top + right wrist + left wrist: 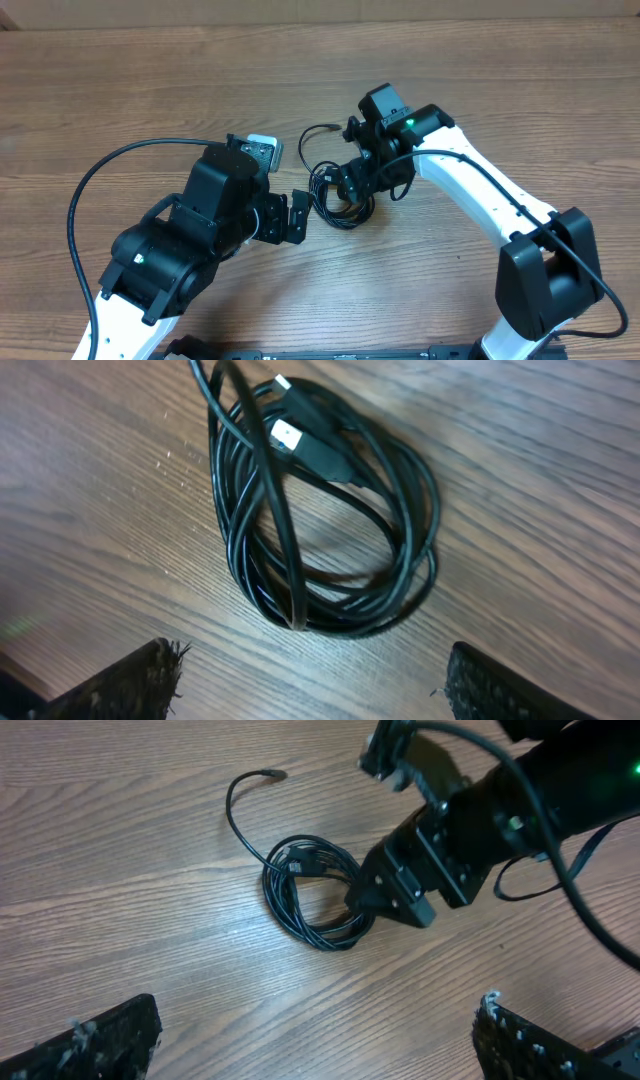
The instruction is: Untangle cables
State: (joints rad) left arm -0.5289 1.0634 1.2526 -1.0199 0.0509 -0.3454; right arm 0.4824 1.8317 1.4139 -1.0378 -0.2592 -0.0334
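The cables (pixel 335 203) lie in one loose black coil on the wooden table (pixel 150 80), between our two pincers. The coil is directly below the tip of the right pincer (pixel 352 190) and just ahead of the left pincer (pixel 290 216).

From the right wrist we see the coil (pixel 320 520) flat on the wood, ahead of the right pincer (pixel 315 682) and centred on the gap between its fingers. That pincer is released: its two fingers (pixel 130 680) stand wide apart at either side, and no strand passes between them or touches them. Two plugs (pixel 285 435) with pale metal tips rest on the far part of the coil, side by side.

From the left wrist, the cables (pixel 312 905) sit well ahead of the left pincer (pixel 315 1035). It is also released, with its fingers (pixel 100 1040) spread wide over bare wood. In this view the right pincer (pixel 395 900) comes down at the coil's right edge. It does not touch the strands there.

One loose end (pixel 272 773) curls out of the coil on the side farthest from the left pincer and lies alone on the table.
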